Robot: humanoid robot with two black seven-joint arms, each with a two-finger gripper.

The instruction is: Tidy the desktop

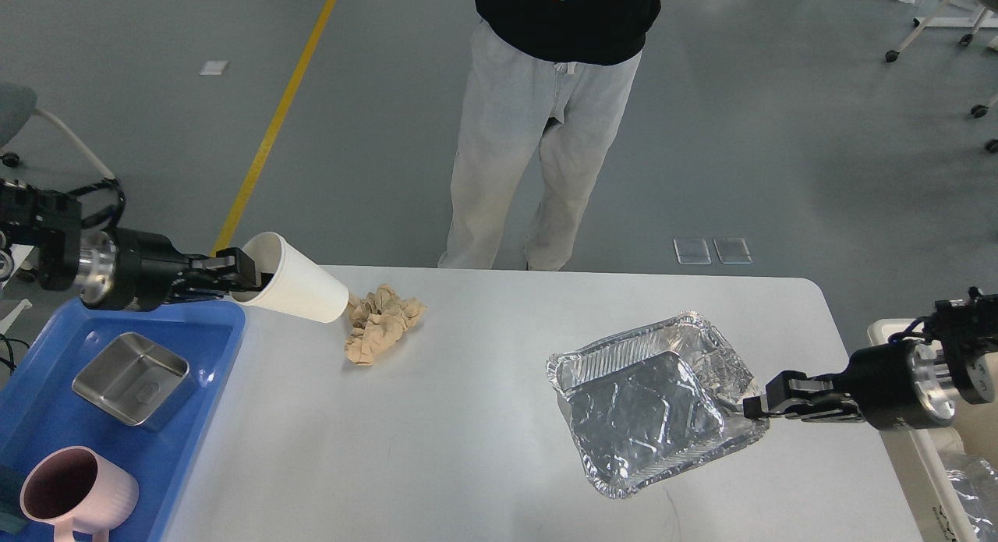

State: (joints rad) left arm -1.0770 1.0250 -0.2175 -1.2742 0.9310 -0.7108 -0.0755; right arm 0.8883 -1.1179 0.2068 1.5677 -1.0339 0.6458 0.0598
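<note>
The white desktop (468,417) fills the lower half of the head view. My left gripper (248,275) is shut on the rim of a white paper cup (300,286), holding it tilted in the air over the desktop's far left corner. A crumpled tan napkin (382,322) lies on the desktop just right of the cup. At the right, my right gripper (755,407) is shut on the right rim of a foil tray (653,402), which it holds tilted in the air over the desktop.
A blue plastic tray (195,402) at the left holds a small steel dish (132,377) and a pink mug (74,491). A person (546,136) stands beyond the far edge. A white bin (936,464) sits at the right.
</note>
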